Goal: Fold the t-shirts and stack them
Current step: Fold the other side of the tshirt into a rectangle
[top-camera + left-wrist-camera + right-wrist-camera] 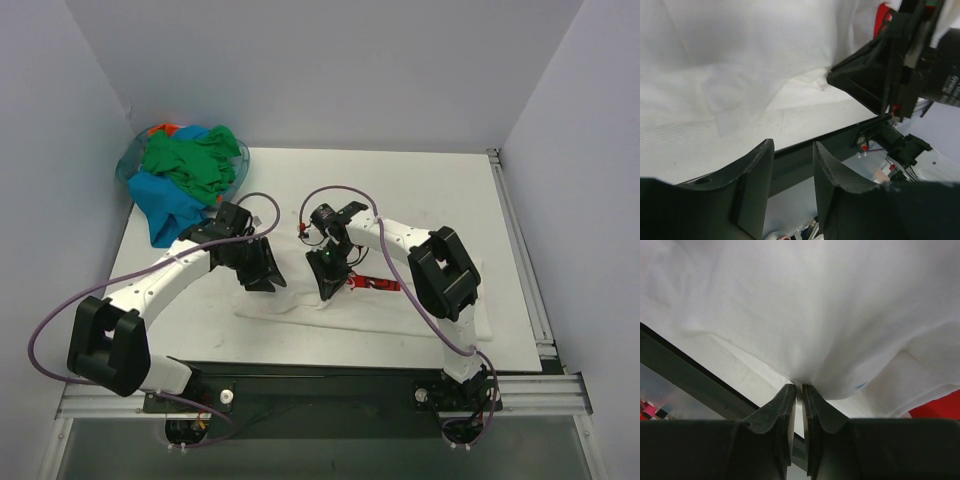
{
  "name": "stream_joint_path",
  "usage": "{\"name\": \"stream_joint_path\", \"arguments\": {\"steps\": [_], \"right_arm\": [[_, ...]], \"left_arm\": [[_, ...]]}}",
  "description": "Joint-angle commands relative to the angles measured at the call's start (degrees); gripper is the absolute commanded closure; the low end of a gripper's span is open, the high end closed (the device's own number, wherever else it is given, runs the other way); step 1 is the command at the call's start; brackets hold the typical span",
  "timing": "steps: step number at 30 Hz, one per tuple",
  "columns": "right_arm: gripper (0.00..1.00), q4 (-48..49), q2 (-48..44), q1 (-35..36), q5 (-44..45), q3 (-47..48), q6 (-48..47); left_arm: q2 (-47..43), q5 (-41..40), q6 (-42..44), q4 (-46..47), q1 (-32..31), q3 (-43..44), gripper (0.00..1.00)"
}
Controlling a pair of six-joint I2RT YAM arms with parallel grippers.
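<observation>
My right end effector [801, 387] is clenching a fold of the white t-shirt [805, 315] between nearly closed fingers. My left end effector [792, 150] is sitting released just to its left, fingers apart and gripping nothing, over the same cloth. The white t-shirt is lying across the near middle of the counter [400, 190], its red logo [376, 284] peeking out right of my right end effector. Far left, a green t-shirt [190, 160] and a blue t-shirt [165, 205] are spilling from a clear tub [133, 165].
</observation>
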Motion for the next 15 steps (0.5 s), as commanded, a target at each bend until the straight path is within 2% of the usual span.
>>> {"name": "stream_joint_path", "arguments": {"steps": [1, 7, 10, 15], "right_arm": [[0.87, -4.24, -1.61, 0.34, 1.0, -0.01, -0.69], [0.86, -4.77, -2.84, 0.25, 2.06, -1.42, -1.21], [0.85, -4.95, -2.66, 0.25, 1.79, -1.68, -1.3], [0.85, -5.3, -2.49, 0.25, 1.97, -1.42, -1.22]], "left_arm": [[-3.09, 7.28, 0.45, -1.69, -0.29, 2.95, 0.53], [-3.72, 6.06, 0.79, -2.31, 1.46, 5.5, 0.52], [-0.39, 7.55, 0.0, 4.35, 3.13, 3.74, 0.53], [8.66, 5.53, -1.05, 11.66, 3.14, 4.27, 0.53]]}}
